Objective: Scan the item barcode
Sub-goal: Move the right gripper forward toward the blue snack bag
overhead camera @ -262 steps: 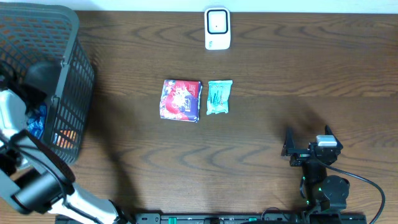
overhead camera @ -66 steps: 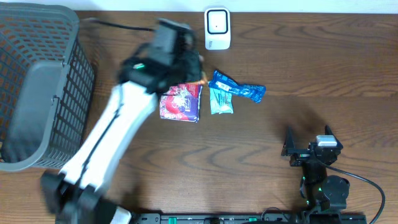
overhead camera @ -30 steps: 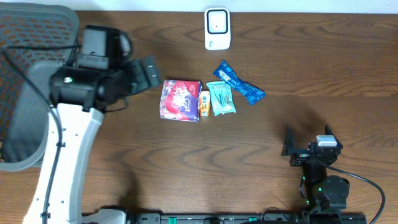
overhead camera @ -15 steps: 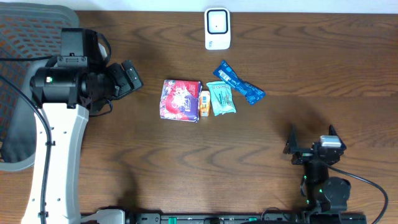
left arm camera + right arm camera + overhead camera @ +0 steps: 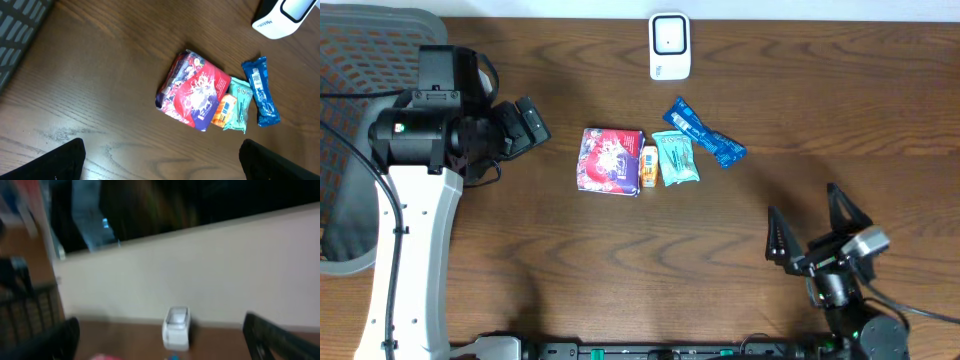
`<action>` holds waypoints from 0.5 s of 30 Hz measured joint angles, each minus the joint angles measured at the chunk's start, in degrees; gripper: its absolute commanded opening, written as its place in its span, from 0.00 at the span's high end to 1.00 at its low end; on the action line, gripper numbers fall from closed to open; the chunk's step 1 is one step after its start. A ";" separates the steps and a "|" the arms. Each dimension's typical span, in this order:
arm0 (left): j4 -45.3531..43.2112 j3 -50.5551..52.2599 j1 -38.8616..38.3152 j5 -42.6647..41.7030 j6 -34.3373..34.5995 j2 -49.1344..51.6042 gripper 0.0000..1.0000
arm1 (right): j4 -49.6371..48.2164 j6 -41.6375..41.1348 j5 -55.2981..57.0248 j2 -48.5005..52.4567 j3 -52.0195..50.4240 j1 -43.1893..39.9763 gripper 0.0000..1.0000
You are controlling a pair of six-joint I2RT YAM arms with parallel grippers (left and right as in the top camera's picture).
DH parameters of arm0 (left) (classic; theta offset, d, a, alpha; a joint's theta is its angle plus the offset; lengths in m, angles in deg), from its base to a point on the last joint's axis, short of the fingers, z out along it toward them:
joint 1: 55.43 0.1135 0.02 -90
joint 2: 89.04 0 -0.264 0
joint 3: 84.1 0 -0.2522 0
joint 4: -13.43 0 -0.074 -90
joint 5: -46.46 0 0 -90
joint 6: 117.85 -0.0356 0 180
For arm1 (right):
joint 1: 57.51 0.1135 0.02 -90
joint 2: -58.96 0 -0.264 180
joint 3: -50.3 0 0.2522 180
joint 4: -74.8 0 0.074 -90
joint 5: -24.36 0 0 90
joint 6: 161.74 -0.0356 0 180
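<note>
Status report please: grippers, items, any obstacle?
Open, empty: left gripper, right gripper. Unheld: red packet, orange box, green packet, blue bar, near scanner. No obstacle.

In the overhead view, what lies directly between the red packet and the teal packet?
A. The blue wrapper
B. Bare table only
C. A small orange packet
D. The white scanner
C: the small orange packet lies in the gap between the red packet and the teal packet, while the blue wrapper lies on the teal packet's far side.
</note>
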 measured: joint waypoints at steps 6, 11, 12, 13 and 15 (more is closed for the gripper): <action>0.02 0.00 0.00 -0.02 0.02 0.00 0.02 | 29.94 10.88 -0.70 22.88 28.72 0.00 0.01; 0.00 0.00 0.00 0.00 0.02 0.00 0.02 | 56.89 19.06 -1.20 48.96 55.84 0.00 0.01; 0.07 0.00 0.00 -0.04 0.02 0.00 0.02 | 61.35 20.09 -1.73 54.36 61.00 0.00 0.01; 0.00 0.00 0.00 -0.02 0.02 0.00 0.02 | 65.72 20.72 -2.78 60.17 66.10 0.00 0.01; 0.04 0.00 0.00 0.04 0.02 0.00 0.02 | 71.69 21.57 -4.68 68.15 72.63 0.00 0.01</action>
